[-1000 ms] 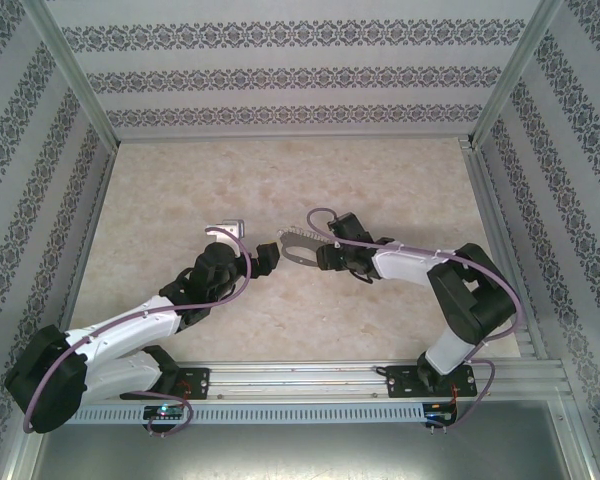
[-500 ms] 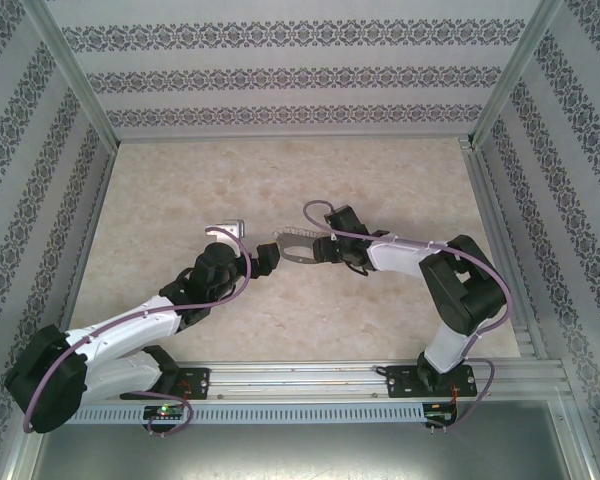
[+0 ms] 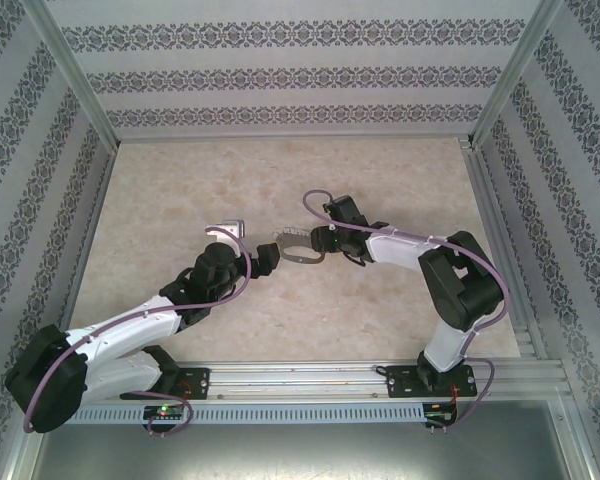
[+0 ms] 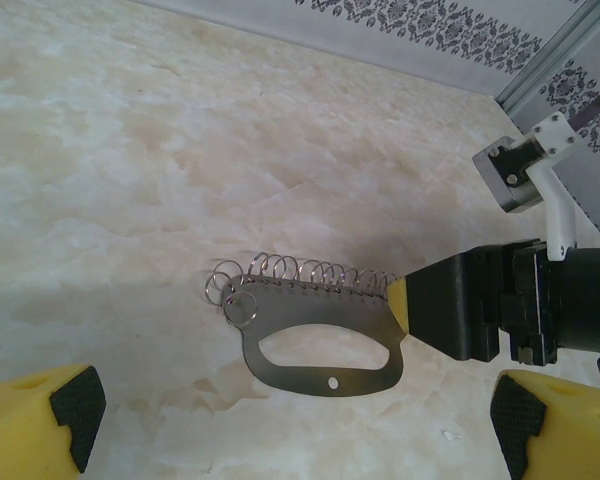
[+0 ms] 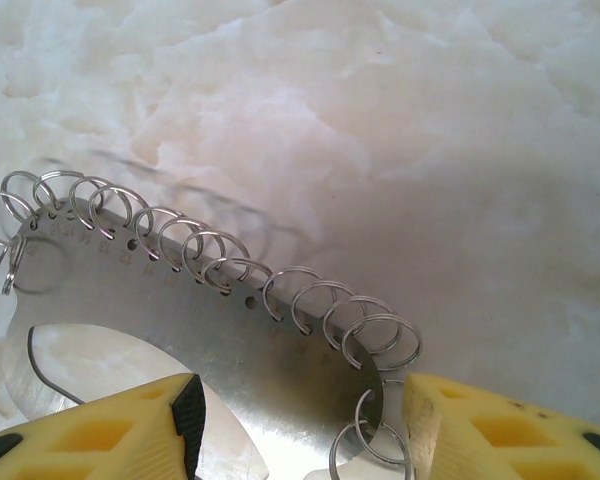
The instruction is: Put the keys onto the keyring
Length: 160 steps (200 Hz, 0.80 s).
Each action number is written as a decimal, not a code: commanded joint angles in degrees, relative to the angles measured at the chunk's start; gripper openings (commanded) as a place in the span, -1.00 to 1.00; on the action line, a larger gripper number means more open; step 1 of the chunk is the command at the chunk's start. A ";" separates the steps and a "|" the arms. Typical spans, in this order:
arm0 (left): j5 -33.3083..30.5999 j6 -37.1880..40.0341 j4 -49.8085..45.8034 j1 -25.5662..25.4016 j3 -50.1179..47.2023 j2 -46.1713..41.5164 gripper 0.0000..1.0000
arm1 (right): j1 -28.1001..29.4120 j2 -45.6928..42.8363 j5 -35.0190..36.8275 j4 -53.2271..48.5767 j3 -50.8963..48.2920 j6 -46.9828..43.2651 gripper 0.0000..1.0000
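- My right gripper point(image 3: 318, 240) sits near the middle of the marbled tabletop point(image 3: 180, 180). Its jaws are clamped on one end of the keyring point(image 3: 298, 252).
- In the left wrist view, the keyring point(image 4: 310, 312) is a flat grey plate with an oval cut-out. A row of small wire rings runs along its far edge, and one loose ring hangs at the left corner.
- From there I see the right gripper's yellow tip point(image 4: 402, 305) against the plate's right end.
- In the right wrist view, the plate lies between my two yellow fingers point(image 5: 90, 435).
- The shadow under the plate suggests it is lifted just off the tabletop, though I cannot be sure.
- My left gripper point(image 3: 268, 258) is just beside the keyring's free end and faces it. Its jaws are wide apart and hold nothing.
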 commanded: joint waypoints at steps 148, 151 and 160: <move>0.03 -0.40 0.31 -0.57 -0.71 -0.93 1.00 | -0.74 -0.11 -1.78 0.78 -3.71 0.94 0.11; -0.01 -0.44 0.32 -0.57 -0.64 -0.96 1.00 | -0.77 0.01 -1.92 0.81 -3.54 0.97 0.11; -0.02 -0.41 0.29 -0.56 -0.63 -0.98 1.00 | -0.76 0.21 -2.08 0.75 -3.15 0.98 0.11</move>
